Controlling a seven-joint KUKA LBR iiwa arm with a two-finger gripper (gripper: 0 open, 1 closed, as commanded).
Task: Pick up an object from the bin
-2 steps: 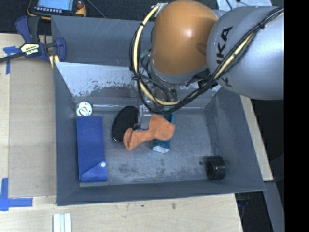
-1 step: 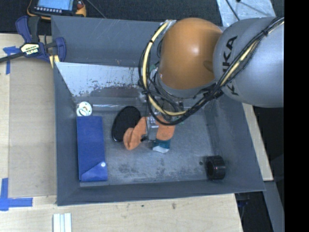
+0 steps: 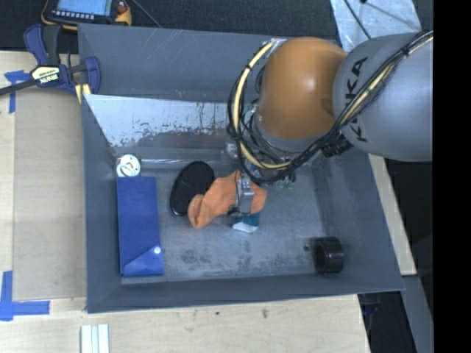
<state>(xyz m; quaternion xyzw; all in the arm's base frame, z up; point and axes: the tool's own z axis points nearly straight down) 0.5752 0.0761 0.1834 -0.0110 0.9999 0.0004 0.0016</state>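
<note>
The widest bare stretch of the bin floor (image 3: 243, 259) runs along the near wall, between the flat blue pouch (image 3: 140, 226) by the left wall and the black cylinder (image 3: 327, 254) in the near right corner. The middle is blocked by a black oval object (image 3: 190, 186), an orange cloth (image 3: 210, 204) against it and a small pale blue piece (image 3: 246, 225) beside that, with a white disc (image 3: 128, 166) in the far left corner. The arm's orange cover (image 3: 298, 87) overhangs the far side.
</note>
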